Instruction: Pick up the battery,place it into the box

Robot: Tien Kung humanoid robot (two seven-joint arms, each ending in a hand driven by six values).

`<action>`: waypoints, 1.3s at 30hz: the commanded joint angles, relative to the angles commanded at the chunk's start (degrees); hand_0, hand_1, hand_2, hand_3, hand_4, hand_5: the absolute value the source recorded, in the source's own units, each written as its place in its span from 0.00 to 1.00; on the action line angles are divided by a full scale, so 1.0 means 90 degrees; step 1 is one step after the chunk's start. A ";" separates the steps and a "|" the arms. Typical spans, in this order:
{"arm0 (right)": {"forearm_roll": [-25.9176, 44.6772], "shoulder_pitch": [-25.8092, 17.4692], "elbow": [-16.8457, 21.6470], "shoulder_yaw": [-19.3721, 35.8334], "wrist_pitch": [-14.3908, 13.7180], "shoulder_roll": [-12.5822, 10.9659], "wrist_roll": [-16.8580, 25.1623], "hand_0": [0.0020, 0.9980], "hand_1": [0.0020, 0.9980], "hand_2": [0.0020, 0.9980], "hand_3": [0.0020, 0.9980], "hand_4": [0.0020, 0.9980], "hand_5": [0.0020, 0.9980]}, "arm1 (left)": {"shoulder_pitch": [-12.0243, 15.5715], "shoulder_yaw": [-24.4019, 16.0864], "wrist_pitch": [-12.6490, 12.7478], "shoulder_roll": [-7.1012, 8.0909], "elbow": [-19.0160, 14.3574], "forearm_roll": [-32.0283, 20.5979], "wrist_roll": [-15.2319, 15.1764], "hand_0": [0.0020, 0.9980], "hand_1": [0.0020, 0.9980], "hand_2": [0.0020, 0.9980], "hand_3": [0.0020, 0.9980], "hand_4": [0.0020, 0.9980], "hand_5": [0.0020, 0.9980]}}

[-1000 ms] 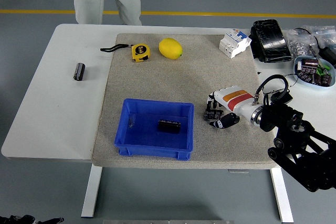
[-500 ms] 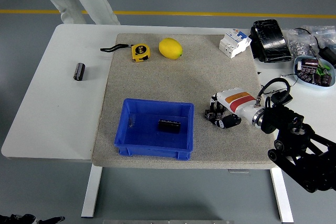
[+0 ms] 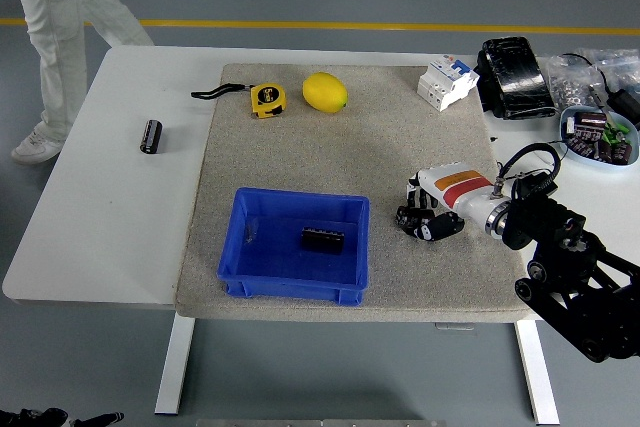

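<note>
A black rectangular battery [image 3: 323, 239] lies flat on the floor of the blue box [image 3: 300, 197], right of its centre. My right hand [image 3: 425, 222] hovers low over the grey mat [image 3: 330, 157] just right of the box, apart from its wall. Its fingers are closed around a dark battery. A third dark cylinder-shaped cell [image 3: 151, 135] lies on the bare white table at far left. The left arm is almost out of sight.
A yellow tape measure [image 3: 265, 98], a lemon [image 3: 325, 92] and a white circuit breaker [image 3: 446, 81] lie along the mat's far edge. A black pack [image 3: 514, 77] and a blue dish of parts [image 3: 598, 137] sit at right. A person [image 3: 55, 37] stands beyond the table's far left corner.
My right hand has drawn back slightly to the right, away from the box. The person has walked from the table's far side toward the left. The battery in the box has not moved.
</note>
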 joint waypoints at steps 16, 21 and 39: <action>0.0026 0.0007 0.0012 -0.0014 0.0002 -0.0002 -0.0003 0.28 0.37 0.41 0.44 0.92 0.00 | 0.0003 -0.0027 0.0002 0.0002 0.0007 0.0025 -0.0013 0.79 0.81 0.83 0.70 0.77 0.67; 0.0009 0.0014 0.0044 0.0010 -0.0003 -0.0017 -0.0002 0.27 0.36 0.40 0.43 0.92 0.01 | 0.0002 -0.0025 0.0003 0.0003 0.0009 0.0024 -0.0016 0.79 0.81 0.83 0.70 0.77 0.67; -0.0026 -0.0003 0.0087 0.0016 -0.0003 -0.0039 0.0001 0.25 0.35 0.39 0.42 0.92 0.02 | 0.0032 -0.0100 -0.0010 -0.0004 0.0004 0.0133 -0.0001 0.79 0.81 0.83 0.70 0.77 0.67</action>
